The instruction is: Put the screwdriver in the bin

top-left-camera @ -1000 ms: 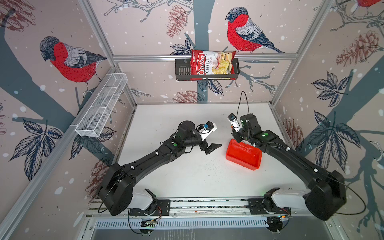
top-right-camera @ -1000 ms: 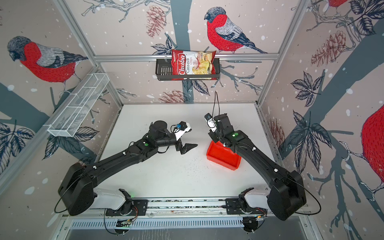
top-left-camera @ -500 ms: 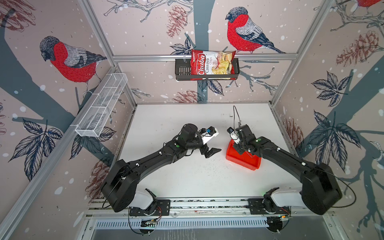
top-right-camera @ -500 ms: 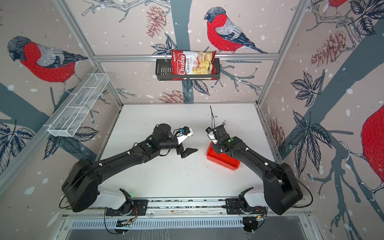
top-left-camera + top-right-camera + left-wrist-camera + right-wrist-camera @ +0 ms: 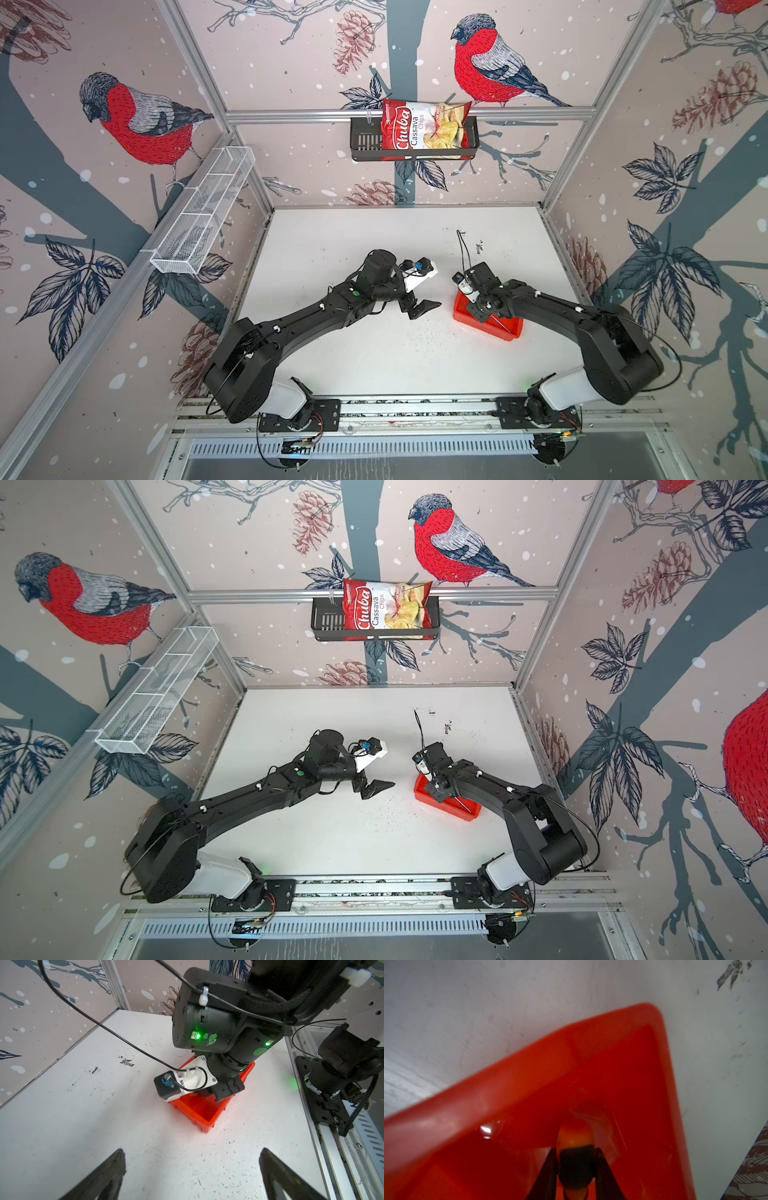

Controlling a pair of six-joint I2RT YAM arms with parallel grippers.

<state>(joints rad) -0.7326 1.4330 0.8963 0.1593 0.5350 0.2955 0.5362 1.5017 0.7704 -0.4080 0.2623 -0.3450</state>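
Left gripper (image 5: 419, 309): hangs over the middle of the worktop (image 5: 374, 365), just left of the bin (image 5: 473, 322). Jaws spread wide, nothing between them. The left wrist view shows only bare, speckled white surface between the two fingers (image 5: 108, 1174).

Bin: sits right of centre on the worktop, nearer the right edge than the left and about midway between the front and back edges. It is turned at an angle to those edges.

Right gripper (image 5: 482, 309): lowered into the bin's back-left end. The right wrist view shows the jaws pinching the screwdriver (image 5: 575, 1138) on the black band of its handle. The orange butt points down at the bin floor near a corner. Cannot tell whether it touches. In a top view the thin silvery shaft (image 5: 500, 323) slants out to the front-right of the gripper, above the bin's inside.

Handling, as a judgement:
- The tool looks light and rigid, with nothing fragile about it.
- The handle is round and smooth, so it is likely to roll or swivel in a pinch.
- The black band is the best place to hold it. The shaft is too slim for a sure grip.
- The bin looks like light plastic and may skid if nudged.
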